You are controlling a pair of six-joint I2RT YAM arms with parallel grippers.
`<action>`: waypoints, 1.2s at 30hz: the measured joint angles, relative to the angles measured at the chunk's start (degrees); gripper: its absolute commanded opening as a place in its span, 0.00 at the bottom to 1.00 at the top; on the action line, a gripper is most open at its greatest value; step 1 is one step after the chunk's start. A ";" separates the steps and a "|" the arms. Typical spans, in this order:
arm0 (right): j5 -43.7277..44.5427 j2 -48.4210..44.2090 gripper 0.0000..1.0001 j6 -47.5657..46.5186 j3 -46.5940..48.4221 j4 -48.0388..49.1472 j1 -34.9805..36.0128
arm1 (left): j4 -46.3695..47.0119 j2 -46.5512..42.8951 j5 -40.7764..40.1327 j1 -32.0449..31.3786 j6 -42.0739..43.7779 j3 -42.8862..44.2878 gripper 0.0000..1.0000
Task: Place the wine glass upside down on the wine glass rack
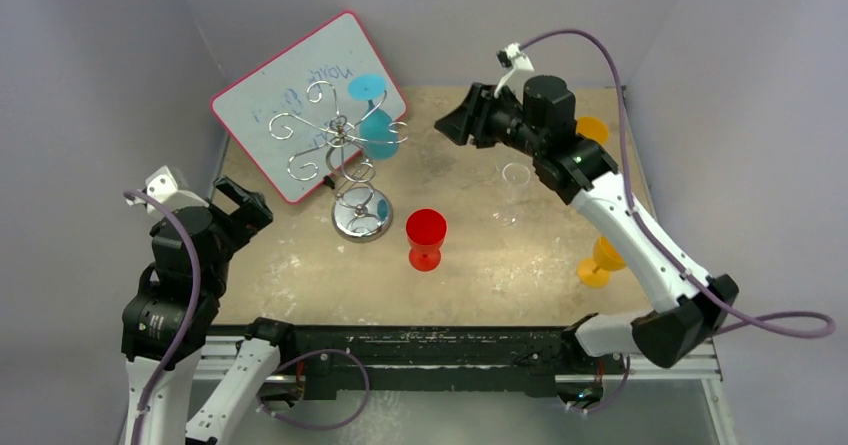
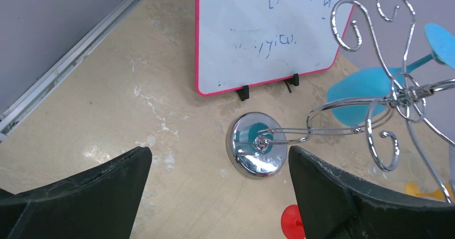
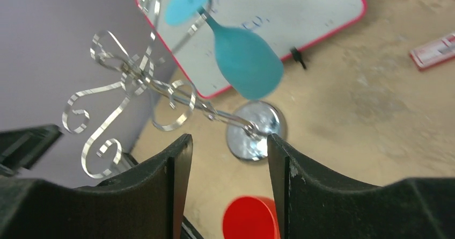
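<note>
Wine glass [image 1: 380,133] hangs bowl-down on wine glass rack [image 1: 360,223]; placement looks done. Right gripper [image 3: 228,158] half-open, empty, right of rack; left gripper [image 2: 220,180] wide, empty. Next: retreat clear of scrolls.

The wine glass rack [image 1: 345,160] stands back left on the counter [image 1: 300,285], with the pink-framed whiteboard [image 1: 290,105] just behind it closing off the rear. A teal glass [image 1: 380,133] hangs bowl-down on its right-side arms, while the left and front scrolls are free. A red glass [image 1: 426,237] stands just right of the rack base, a clear glass [image 1: 514,183] further right, an orange glass [image 1: 598,261] by the right edge. Bare counter runs from the left gripper [image 1: 243,201] to the rack base, and open air separates the right gripper [image 1: 452,125] from the teal glass.
</note>
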 measured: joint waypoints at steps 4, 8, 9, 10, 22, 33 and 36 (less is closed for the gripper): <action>1.84 -7.23 0.55 -4.07 -7.76 -3.04 0.02 | -0.15 0.00 1.57 0.00 1.38 2.21 1.00; 3.50 -13.18 0.57 -9.22 -13.00 -4.35 1.01 | -0.13 0.17 5.11 0.02 2.16 2.47 1.00; 4.46 -14.19 0.57 -10.80 -13.88 -4.37 1.97 | -0.11 0.35 6.36 0.02 2.38 2.47 1.00; 5.86 -15.13 0.57 -12.70 -14.91 -4.35 3.58 | -0.07 0.59 7.67 0.00 2.60 2.45 1.00; 11.82 -10.47 0.54 -23.96 -21.62 -3.06 20.31 | -0.28 2.19 13.51 0.00 2.62 1.88 1.00; 13.75 -6.99 0.52 -23.17 -23.67 -1.95 25.77 | -0.79 1.09 10.64 0.00 2.60 2.08 1.00; 13.25 -5.62 0.51 -22.67 -24.57 -1.51 25.92 | -0.46 0.22 10.69 0.00 2.60 2.03 1.00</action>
